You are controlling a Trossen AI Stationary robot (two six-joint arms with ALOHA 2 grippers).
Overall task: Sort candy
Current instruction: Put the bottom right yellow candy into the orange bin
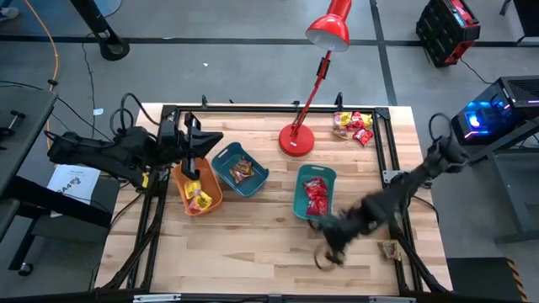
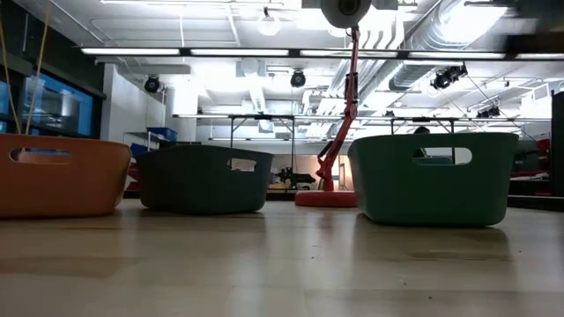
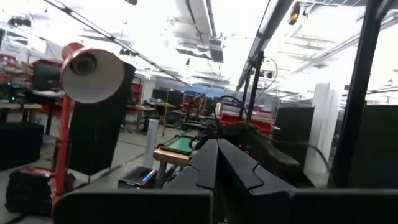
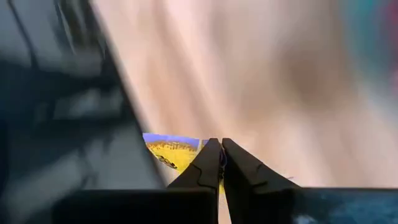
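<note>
Three bins sit mid-bench: an orange bin holding yellow candy, a teal bin with brown-orange candy, and another teal bin with red candy. More loose candy lies at the far right corner, beside the red lamp. The left gripper, fingers together, hangs over the orange bin. The right gripper (blurred) is near the front edge, fingers pressed together, with a yellow packet held between the tips.
</note>
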